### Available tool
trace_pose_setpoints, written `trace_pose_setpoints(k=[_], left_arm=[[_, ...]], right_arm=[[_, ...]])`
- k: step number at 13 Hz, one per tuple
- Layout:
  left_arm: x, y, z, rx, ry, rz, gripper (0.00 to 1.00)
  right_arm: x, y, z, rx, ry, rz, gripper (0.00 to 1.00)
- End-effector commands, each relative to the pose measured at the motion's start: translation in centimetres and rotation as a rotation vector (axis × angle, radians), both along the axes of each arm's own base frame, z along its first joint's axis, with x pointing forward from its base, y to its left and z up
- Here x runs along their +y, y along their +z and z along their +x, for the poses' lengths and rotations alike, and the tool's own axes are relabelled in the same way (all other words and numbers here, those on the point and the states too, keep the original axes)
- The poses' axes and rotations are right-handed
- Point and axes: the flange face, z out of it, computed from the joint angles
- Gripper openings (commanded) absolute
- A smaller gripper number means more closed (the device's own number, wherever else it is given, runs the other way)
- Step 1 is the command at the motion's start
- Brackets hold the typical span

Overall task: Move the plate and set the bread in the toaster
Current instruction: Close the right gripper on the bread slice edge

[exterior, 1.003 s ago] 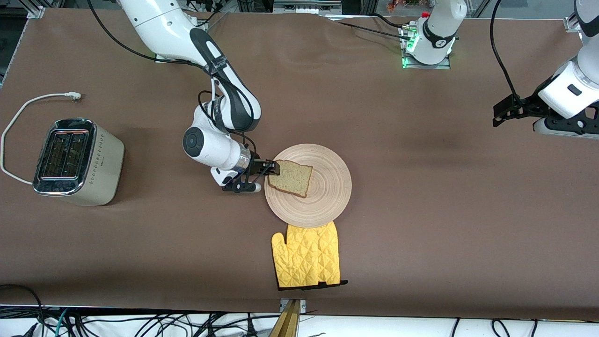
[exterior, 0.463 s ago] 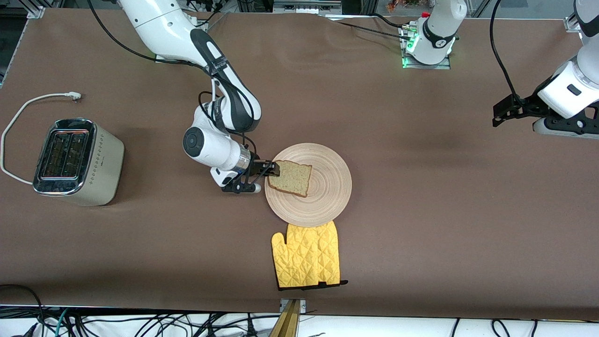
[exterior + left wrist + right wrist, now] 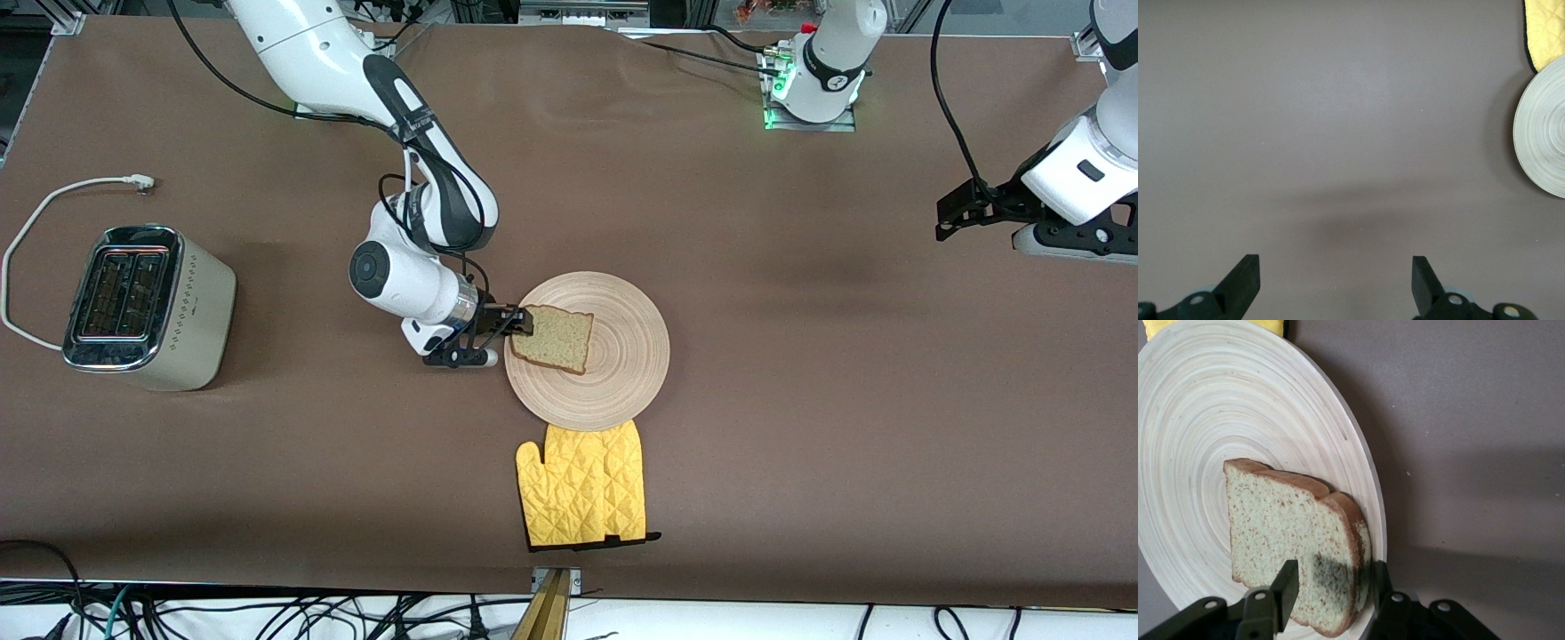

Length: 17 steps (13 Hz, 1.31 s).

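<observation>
The bread [image 3: 556, 339] lies on the wooden plate [image 3: 622, 373] in the middle of the table, on the part of the plate toward the right arm's end. My right gripper [image 3: 520, 322] is part open at the bread's edge, one finger over its speckled face [image 3: 1291, 533] and one beside its crust, just over the plate's rim [image 3: 1218, 420]. The slice lies flat. The toaster [image 3: 147, 307] stands at the right arm's end of the table, slots up. My left gripper [image 3: 956, 213] waits open over bare table at the left arm's end, nothing between its fingers [image 3: 1245, 277].
A yellow quilted oven mitt [image 3: 582, 489] lies against the plate's rim, nearer to the front camera. The toaster's white cord [image 3: 36, 222] loops on the table beside it. The plate's edge [image 3: 1545, 133] and the mitt's corner [image 3: 1548, 30] show in the left wrist view.
The right arm's wrist has crept very slightly toward the plate, not yet holding the bread's edge. The left arm has not moved.
</observation>
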Motion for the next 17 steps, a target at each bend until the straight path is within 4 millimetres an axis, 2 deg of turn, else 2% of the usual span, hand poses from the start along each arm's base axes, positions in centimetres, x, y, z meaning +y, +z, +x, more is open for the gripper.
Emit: trace_pose_setpoints(k=[1, 4, 5, 6, 7, 8, 14, 16, 17], left_arm=[[-0.1, 0.6, 0.2, 0.001, 0.009, -0.003, 1.0], [-0.1, 0.6, 0.2, 0.001, 0.009, -0.003, 1.0], [-0.1, 0.5, 0.2, 0.002, 0.009, -0.003, 1.0], [-0.1, 0.5, 0.2, 0.002, 0.009, -0.003, 1.0], [-0.1, 0.5, 0.2, 0.002, 0.009, -0.003, 1.0], [-0.1, 0.5, 0.2, 0.002, 0.009, -0.002, 1.0], [-0.1, 0.6, 0.2, 0.001, 0.007, -0.002, 1.0], [-0.1, 0.6, 0.2, 0.001, 0.007, -0.002, 1.0], [-0.1, 0.6, 0.2, 0.001, 0.007, -0.002, 1.0]], right_arm=[[1.3, -0.3, 0.3, -0.007, -0.011, -0.011, 0.52], [1.4, -0.4, 0.3, -0.007, -0.009, -0.011, 0.52], [1.4, -0.4, 0.3, -0.007, -0.009, -0.011, 0.48], [1.4, -0.5, 0.3, -0.007, -0.006, -0.014, 0.31], [1.4, -0.5, 0.3, -0.015, 0.008, -0.026, 0.22], [1.4, -0.6, 0.2, -0.021, 0.021, -0.038, 0.17], [1.7, -1.8, -0.2, -0.015, 0.032, -0.052, 0.17], [1.8, -2.0, -0.2, -0.017, 0.035, -0.054, 0.09], [2.0, -2.0, -0.3, -0.029, 0.061, -0.07, 0.0]])
